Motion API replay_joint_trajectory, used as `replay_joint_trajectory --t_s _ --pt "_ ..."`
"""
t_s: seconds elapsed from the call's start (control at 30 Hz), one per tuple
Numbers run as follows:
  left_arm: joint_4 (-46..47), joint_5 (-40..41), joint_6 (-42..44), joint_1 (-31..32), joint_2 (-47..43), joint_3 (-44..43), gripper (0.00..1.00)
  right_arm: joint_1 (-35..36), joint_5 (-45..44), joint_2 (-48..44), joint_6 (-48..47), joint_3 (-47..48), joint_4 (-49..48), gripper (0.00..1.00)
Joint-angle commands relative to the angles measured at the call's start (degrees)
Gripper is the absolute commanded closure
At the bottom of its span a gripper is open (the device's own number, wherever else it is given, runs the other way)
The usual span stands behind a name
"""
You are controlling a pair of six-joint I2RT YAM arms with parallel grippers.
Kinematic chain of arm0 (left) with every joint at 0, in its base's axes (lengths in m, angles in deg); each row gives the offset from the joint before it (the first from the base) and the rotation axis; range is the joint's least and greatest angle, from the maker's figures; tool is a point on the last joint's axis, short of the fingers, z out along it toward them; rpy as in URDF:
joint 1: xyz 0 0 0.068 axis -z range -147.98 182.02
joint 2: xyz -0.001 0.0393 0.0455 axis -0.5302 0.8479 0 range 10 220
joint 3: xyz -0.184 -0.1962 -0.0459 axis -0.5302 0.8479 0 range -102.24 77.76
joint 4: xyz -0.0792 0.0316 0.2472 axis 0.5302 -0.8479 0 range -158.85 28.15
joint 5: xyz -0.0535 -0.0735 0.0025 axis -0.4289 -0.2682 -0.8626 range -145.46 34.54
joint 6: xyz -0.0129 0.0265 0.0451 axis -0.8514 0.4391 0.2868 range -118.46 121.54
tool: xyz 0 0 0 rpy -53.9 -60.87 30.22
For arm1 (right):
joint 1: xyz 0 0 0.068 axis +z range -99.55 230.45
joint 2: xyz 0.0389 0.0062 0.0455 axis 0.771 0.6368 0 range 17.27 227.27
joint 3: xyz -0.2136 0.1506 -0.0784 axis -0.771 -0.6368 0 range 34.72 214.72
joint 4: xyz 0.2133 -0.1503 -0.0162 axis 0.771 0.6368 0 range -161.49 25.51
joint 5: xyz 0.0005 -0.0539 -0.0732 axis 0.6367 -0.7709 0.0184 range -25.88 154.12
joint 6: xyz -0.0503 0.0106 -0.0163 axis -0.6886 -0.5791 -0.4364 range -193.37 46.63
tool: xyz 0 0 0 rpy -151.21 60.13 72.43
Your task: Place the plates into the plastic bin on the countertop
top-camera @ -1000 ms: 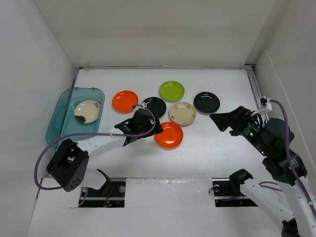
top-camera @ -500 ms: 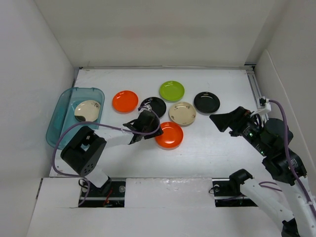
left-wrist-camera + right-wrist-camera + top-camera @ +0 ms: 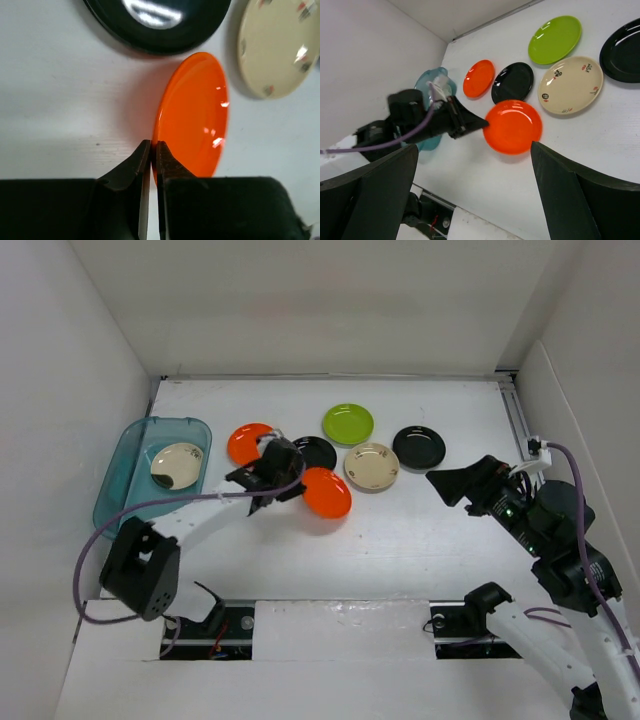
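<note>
The left arm reaches from its base at the near left diagonally out over the matte white countertop (image 3: 420, 530), its elbow low and its forearm pointing toward the middle of the plates. A purple cable (image 3: 370, 147) loops along it. The left gripper (image 3: 151, 150) has its fingers pressed together on the near rim of a glossy orange round plate (image 3: 192, 115), which sits tilted in the grip. Whether the plate's far edge touches the countertop cannot be made out.

The right arm stands folded at the right side, wrist raised and aimed left. The right gripper (image 3: 447, 483) holds nothing, its fingers spread wide at the lower corners of its own view.

A translucent teal-blue plastic bin (image 3: 115, 490) lies at the left edge with a cream plate with a dark blotch (image 3: 178, 463) inside it. In the top view the left gripper covers part of the second orange plate (image 3: 248, 443) and of the glossy black plate (image 3: 318, 451) beside it. A lime green plate (image 3: 348, 424), a cream plate with small motifs (image 3: 371, 466) and a second black plate (image 3: 419, 447) lie in the open. The right wrist view cuts off the second black plate at its right edge and hides most of the bin behind the left arm. The left wrist view crops the black and cream plates at its top and right edges.
</note>
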Motion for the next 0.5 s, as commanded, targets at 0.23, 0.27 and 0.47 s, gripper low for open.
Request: replay_joint_trajectory --t_s 0.23,0.27,0.47 --pt "-15.94 -3.80 5.78 -40.74 -13.43 -17.44 1.00 -0.36 0.15 0.53 -0.81 -1.61 -4.12 0.00" --pt "-15.94 -5.80 5.78 -44.25 -13.43 -17.45 1.00 -0.36 0.15 0.53 -0.81 -2.22 -4.83 0.00" --pt "-17.52 -4.59 6.92 -58.25 -3.51 -24.56 1.00 -0.36 2.00 1.67 -1.33 -2.23 -5.45 0.00"
